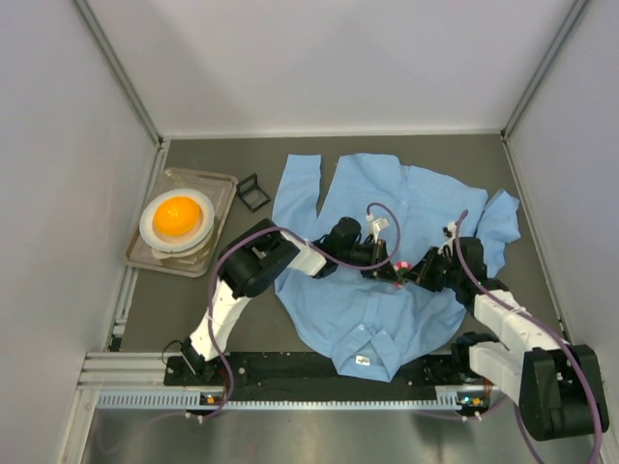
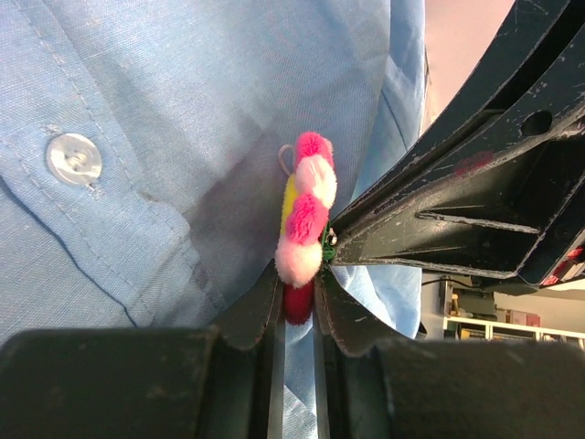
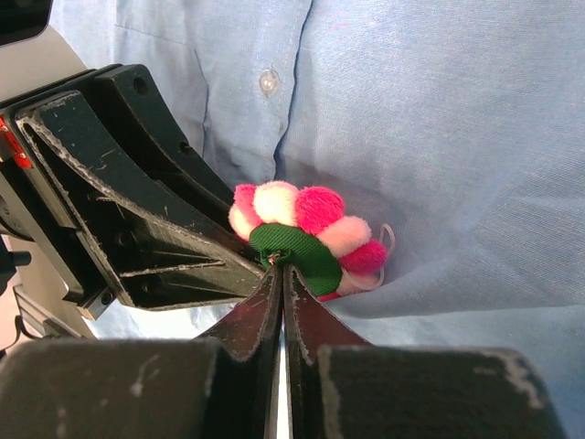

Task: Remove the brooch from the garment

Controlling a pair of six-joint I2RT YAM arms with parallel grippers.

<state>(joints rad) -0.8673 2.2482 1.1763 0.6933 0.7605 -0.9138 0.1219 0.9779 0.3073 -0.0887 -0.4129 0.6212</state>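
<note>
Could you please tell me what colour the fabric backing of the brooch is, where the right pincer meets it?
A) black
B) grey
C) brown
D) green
D: in the right wrist view the right pincer is closed on the edge of a green fabric disc at the back of the brooch, whose pink and pale petals stand against the light blue garment.
</note>
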